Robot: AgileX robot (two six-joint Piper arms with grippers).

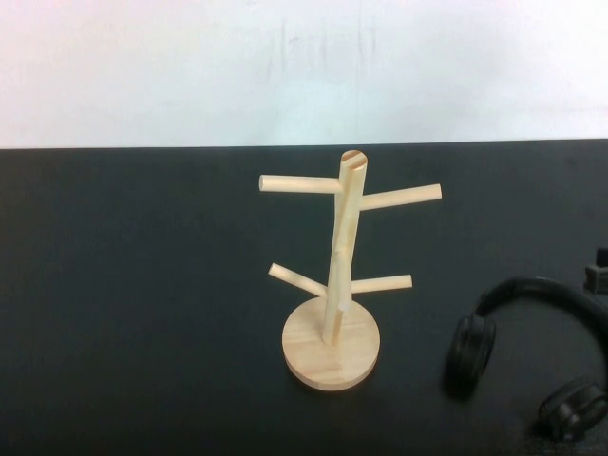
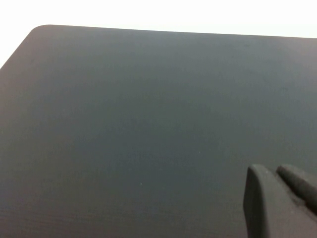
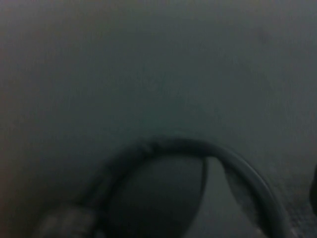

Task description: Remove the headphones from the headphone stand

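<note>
Your right tool (image 1: 598, 271) barely shows at the right edge of the desk (image 1: 142, 304), just beyond the headphones (image 1: 532, 347); you cannot tell whether it is open or closed. Your left tool (image 2: 282, 203) hovers over bare desk, closed. The headphones lie flat on the desk, near right, apart from the upright headphone stand (image 1: 337, 275) at centre.

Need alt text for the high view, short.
Black headphones lie flat on a dark table at the right edge, beside an empty wooden stand standing upright at centre. A bit of the right claw shows at the right edge; the left claw is out of frame.
</note>
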